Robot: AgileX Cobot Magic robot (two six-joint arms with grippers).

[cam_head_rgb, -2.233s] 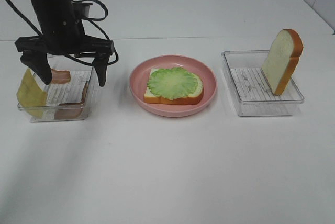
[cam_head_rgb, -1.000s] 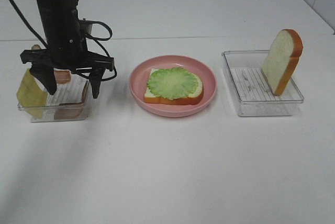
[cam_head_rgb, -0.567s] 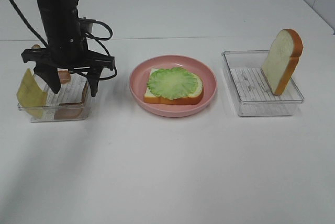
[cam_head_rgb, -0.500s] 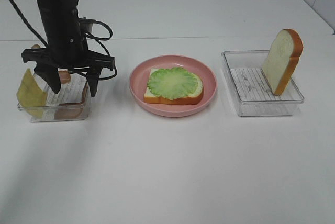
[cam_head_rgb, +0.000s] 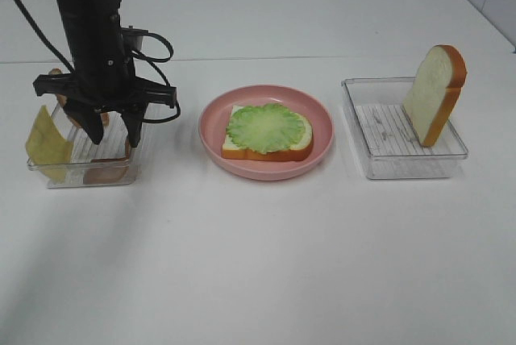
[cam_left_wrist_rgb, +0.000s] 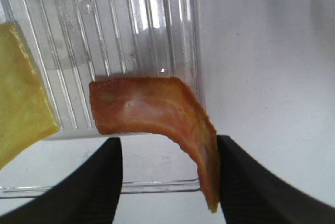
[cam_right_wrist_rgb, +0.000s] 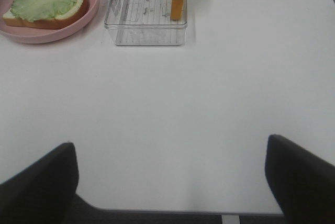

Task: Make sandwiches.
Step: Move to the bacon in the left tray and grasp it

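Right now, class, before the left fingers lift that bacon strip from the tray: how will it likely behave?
The bacon strip bends down at one end, so it is probably floppy rather than stiff. It looks thin, so it is likely light. Pinched between the left fingers, its free end may droop.

Table (cam_head_rgb: 258, 264): white, smooth, matt with faint sheen.
Left tray (cam_left_wrist_rgb: 152, 25): clear hard plastic, ribbed floor, glossy glints.
Right tray (cam_head_rgb: 397, 166): same clear plastic.
Plate (cam_head_rgb: 211, 131): pink, smooth, low gloss.
Bacon strip (cam_left_wrist_rgb: 152, 111): rubbery, waxy sheen.
Cheese slice (cam_left_wrist_rgb: 18, 98): yellow, matt.
Lettuce (cam_head_rgb: 268, 127): matt, veined.
Upright bread slice (cam_head_rgb: 431, 91): matt, foam-like face, smooth crust.
Left gripper (cam_left_wrist_rgb: 168, 145) fingers (cam_left_wrist_rgb: 99, 182): black, matt plastic.
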